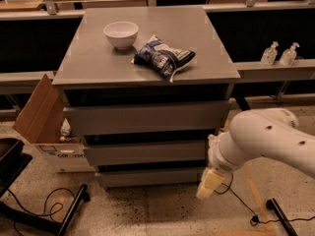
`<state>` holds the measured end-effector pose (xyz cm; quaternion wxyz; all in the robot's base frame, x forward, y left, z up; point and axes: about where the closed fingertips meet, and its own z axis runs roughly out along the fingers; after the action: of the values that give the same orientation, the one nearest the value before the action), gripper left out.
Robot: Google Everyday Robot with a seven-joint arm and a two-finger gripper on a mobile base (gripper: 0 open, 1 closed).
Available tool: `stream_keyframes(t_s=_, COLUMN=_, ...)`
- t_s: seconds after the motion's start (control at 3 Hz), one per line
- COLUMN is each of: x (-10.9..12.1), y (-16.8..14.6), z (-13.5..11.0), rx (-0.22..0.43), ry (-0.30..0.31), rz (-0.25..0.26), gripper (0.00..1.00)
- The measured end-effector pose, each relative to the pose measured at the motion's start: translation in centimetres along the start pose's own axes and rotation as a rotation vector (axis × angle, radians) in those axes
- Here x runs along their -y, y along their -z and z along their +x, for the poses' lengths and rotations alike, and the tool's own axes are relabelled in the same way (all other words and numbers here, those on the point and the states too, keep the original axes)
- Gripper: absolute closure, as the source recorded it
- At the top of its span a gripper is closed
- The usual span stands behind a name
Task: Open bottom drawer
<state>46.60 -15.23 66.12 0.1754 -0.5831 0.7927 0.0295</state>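
Observation:
The bottom drawer [147,177] is the lowest, slimmest grey front of three in the grey cabinet, flat and handleless, and it looks shut. My gripper [209,181] hangs from the white arm [266,139] just off the drawer's right end, low near the floor. Its cream fingers [205,186] point down and left.
A white bowl [121,34] and a blue snack bag [163,57] lie on the cabinet top [88,68]. An open cardboard box [42,117] stands at the cabinet's left. Cables and a black stand foot [54,210] lie on the floor at left. Two bottles [280,54] stand on the right ledge.

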Motion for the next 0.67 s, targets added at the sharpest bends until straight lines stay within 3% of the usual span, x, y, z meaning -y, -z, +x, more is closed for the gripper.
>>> stream_keyframes(t_s=0.33, x=-2.0, y=-7.0, z=1.0, rx=-0.019, ry=0.036, rz=-0.050, gripper=0.00)
stream_keyframes(t_s=0.67, x=-3.4, y=-14.1, z=2.1, rx=-0.051, ry=0.137, rz=-0.081, gripper=0.00)
